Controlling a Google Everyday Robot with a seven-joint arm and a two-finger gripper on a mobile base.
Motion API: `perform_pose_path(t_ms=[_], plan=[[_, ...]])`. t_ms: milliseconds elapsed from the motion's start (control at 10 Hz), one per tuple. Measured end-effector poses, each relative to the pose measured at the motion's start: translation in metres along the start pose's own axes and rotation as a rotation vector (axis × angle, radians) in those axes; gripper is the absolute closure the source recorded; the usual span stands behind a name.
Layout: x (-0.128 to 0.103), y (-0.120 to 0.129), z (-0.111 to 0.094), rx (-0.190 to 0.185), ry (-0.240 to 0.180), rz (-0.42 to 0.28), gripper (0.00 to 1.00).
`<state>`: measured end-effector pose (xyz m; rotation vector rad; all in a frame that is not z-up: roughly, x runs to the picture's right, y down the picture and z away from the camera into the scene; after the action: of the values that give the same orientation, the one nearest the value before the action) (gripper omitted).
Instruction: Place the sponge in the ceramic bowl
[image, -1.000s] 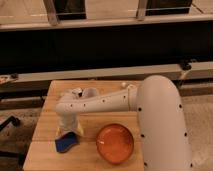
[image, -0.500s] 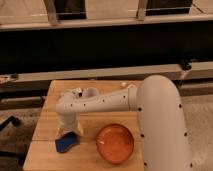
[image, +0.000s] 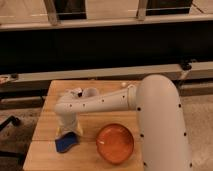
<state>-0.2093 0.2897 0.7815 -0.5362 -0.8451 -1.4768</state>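
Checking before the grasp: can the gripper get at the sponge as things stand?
Probably yes. The gripper hangs open right above the sponge on the table, with nothing between them; the ceramic bowl sits apart, to one side.

Glossy ceramic bowl (image: 115, 144); wood table (image: 47, 120); smooth white claw (image: 68, 133) above sponge (image: 65, 145).

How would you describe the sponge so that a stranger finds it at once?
On the wooden table, look left of the big orange bowl, near the front edge. The sponge lies under the robot's hand; it is the only small blue block.
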Motion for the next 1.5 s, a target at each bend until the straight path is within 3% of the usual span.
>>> perform_pose_path(t_ms=[1500], plan=[[-0.011, 0.011, -0.005, -0.024, 0.083, 0.104, 0.20]])
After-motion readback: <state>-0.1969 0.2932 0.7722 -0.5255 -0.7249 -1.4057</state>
